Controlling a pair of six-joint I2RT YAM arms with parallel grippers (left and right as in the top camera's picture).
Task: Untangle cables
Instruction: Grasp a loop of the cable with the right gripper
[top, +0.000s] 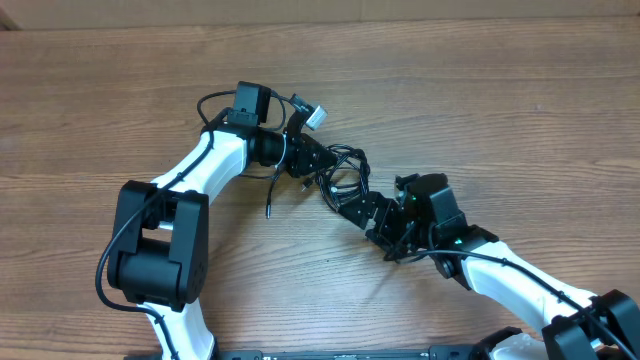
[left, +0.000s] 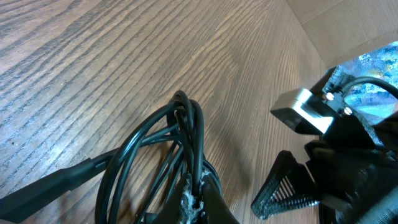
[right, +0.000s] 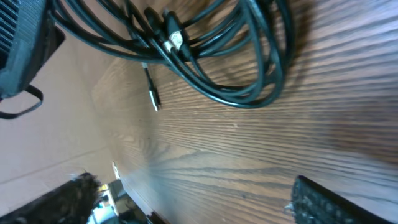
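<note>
The cables (top: 345, 170) are a bundle of thin black looped cords held up above the wooden table between my two grippers. My left gripper (top: 312, 160) is shut on several strands of the bundle; in the left wrist view the cords (left: 180, 127) loop out from between its fingers (left: 198, 196). One loose strand (top: 270, 195) trails toward the front. My right gripper (top: 348, 200) is open and empty at the near-right edge of the bundle. In the right wrist view the loops (right: 236, 68) and a silver-tipped plug (right: 153, 96) lie ahead of its spread fingers (right: 199, 202).
The wooden table (top: 500, 110) extends all around. A cardboard wall (top: 320, 10) runs along the far edge. My right gripper's ribbed finger (left: 289, 186) shows in the left wrist view, close beside the bundle.
</note>
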